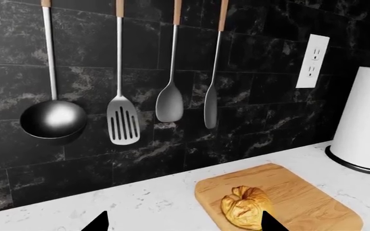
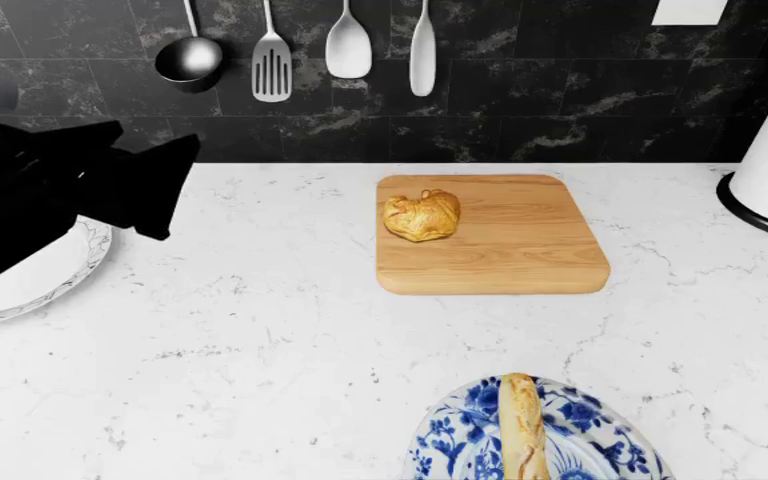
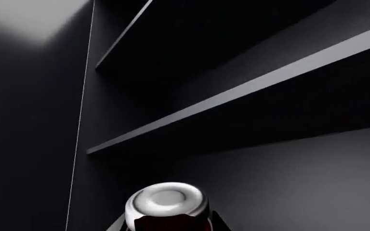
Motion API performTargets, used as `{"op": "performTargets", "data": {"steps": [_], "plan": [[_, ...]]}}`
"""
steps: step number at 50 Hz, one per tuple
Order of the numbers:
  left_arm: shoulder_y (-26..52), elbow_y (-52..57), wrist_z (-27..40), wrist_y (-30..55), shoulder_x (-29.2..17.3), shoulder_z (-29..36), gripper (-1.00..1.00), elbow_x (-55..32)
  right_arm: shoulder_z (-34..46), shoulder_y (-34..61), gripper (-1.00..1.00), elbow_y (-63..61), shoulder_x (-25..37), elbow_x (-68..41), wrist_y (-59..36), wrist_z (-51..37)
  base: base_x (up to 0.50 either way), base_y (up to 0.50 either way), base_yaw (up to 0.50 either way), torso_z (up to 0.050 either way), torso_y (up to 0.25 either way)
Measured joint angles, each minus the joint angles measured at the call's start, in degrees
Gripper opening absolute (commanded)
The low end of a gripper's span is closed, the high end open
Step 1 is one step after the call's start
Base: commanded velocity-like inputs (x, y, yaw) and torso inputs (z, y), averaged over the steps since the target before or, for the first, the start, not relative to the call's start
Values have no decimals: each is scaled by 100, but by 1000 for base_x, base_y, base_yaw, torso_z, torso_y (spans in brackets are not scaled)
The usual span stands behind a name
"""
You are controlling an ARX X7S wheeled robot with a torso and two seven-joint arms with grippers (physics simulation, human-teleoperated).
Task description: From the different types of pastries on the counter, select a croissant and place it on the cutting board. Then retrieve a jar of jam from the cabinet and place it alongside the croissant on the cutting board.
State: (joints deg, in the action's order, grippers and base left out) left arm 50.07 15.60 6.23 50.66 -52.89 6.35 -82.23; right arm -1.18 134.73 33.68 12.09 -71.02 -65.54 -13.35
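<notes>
Nearest the robot, the long pale loaf (image 2: 522,425) is lying on its blue-patterned plate (image 2: 584,420) on the counter (image 2: 264,330). Beyond it, the croissant (image 2: 420,215) is sitting on the cutting board (image 2: 518,250), and the left gripper (image 1: 181,224) is hovering spread open, holding nothing. Farther off, inside the dark cabinet (image 3: 249,91), the jar of jam (image 3: 165,207) is showing at the right gripper (image 3: 165,226); I cannot tell whether it is gripping.

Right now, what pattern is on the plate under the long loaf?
Blue-and-white floral plate, clearest in the head view.
</notes>
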Motion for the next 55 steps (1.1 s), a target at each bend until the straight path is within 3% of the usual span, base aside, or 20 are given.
{"op": "performTargets", "data": {"steps": [21, 55], "plan": [[119, -43, 41, 23, 28, 56, 100, 9, 162, 6, -100, -251, 64, -2151, -288, -1193, 0, 0, 0, 0, 0], [155, -69, 51, -3, 41, 99, 100, 39, 245, -845, -100, -841, 52, -4048, -713, -2911, 0, 0, 0, 0, 0]]}}
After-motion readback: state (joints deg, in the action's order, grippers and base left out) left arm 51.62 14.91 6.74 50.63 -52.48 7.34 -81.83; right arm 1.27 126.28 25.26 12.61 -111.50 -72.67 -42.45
